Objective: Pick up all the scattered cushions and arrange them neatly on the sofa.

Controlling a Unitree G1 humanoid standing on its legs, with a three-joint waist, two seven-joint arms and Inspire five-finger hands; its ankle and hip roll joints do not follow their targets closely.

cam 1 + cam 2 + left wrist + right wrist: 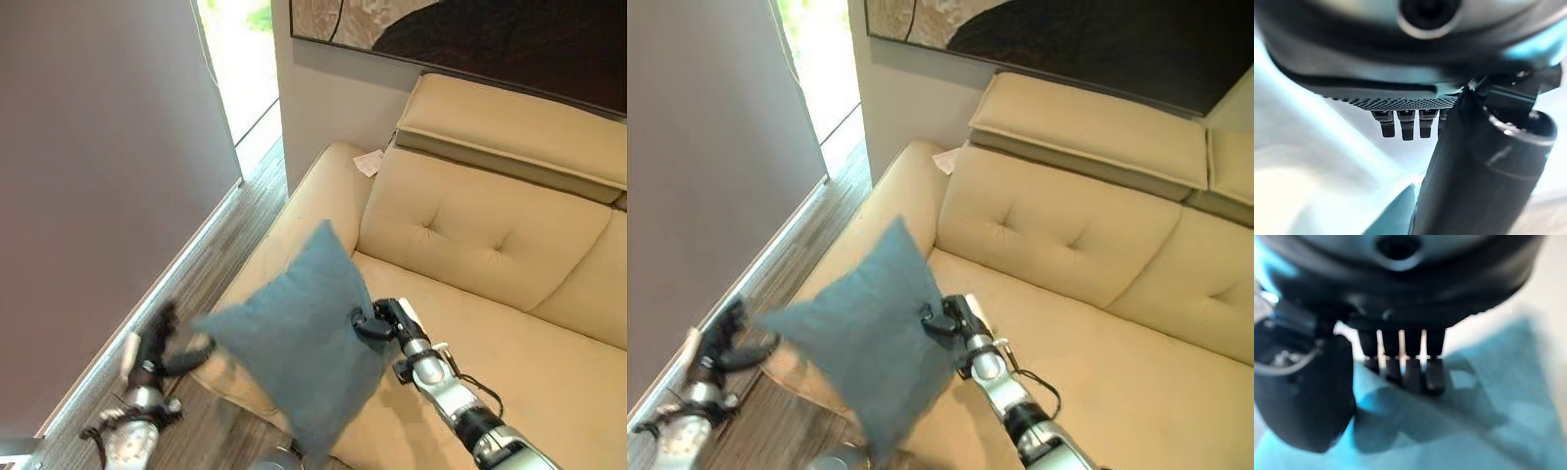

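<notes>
Your right hand has the blue cushion by its right corner: in the right wrist view the fingers curl down onto the blue fabric with the thumb closing in from the side, so the cloth is pinched between them. The cushion hangs in the air, standing on one corner like a diamond, spread out to the left of that hand and just in front of the beige sofa, over the edge of the seat and the armrest. Your left hand sits at the cushion's opposite, left corner, with a dark finger reaching to the tip of the fabric; in the left wrist view a bit of blue cloth shows beside the thumb, with the fingers spread open above it, but you cannot tell whether that hand actually has hold of the corner. The wooden floor lies below that hand, beside the sofa.
</notes>
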